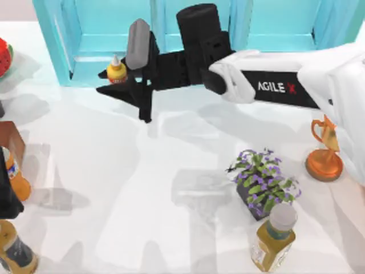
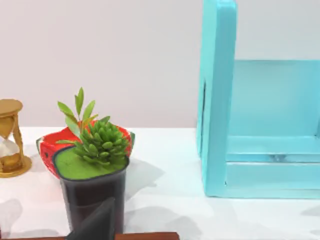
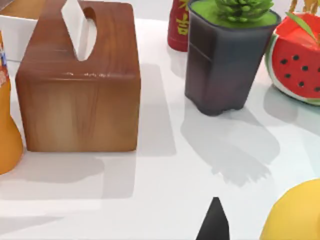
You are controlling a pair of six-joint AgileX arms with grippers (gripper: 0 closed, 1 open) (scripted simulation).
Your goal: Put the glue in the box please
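Note:
The glue (image 1: 117,71), a small yellow-orange bottle with a white nozzle, is held upright in my right gripper over the front edge of the turquoise box (image 1: 91,34), at its left compartment. My right arm reaches across from the right, and its gripper (image 1: 100,81) holds the glue at the box's front edge. The glue is held between its fingers, one of which crosses the bottle's base. In the right wrist view the glue (image 3: 295,215) bulges yellow close to one dark fingertip (image 3: 215,222). My left gripper (image 1: 7,194) is parked at the table's left edge. The box's side wall (image 2: 217,100) is also in the left wrist view.
On the left stand a wooden tissue box (image 3: 80,80), a dark pot with a succulent (image 3: 230,55), a watermelon bowl (image 3: 300,60), an hourglass (image 2: 10,140) and an orange bottle (image 1: 17,177). On the right are a trophy (image 1: 325,148), a purple-flowered plant (image 1: 262,182) and an olive bottle (image 1: 274,234).

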